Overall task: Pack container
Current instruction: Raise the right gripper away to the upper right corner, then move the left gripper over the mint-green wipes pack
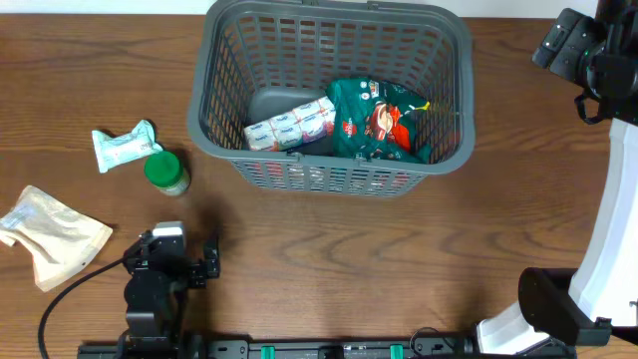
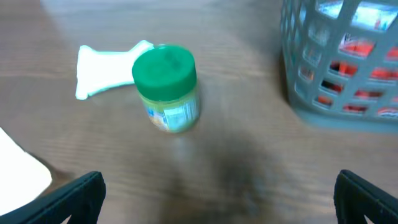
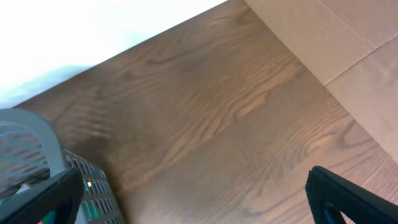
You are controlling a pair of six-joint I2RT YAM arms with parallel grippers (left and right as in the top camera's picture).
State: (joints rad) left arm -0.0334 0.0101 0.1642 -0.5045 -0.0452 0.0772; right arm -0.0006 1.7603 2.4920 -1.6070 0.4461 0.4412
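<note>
The container (image 1: 319, 176) is pictured at the far side of the bench (image 1: 399, 259), a green bag (image 1: 384, 122) lying inside; the left pincer (image 2: 221, 202) and right pincer (image 3: 196, 202) are held wide open.

Wood table (image 1: 399, 249): container (image 1: 329, 178), green-lid jar (image 1: 165, 171), pale packet (image 1: 124, 147), beige pouch (image 1: 55, 234), maybe paper.

The left hand (image 2: 214, 199) and right hand (image 3: 193, 202) have black fingers (image 2: 74, 199), the left arm (image 1: 150, 294) is black and boxy with a black cable (image 1: 75, 284), and the right arm (image 1: 608, 249) is white-shelled
</note>
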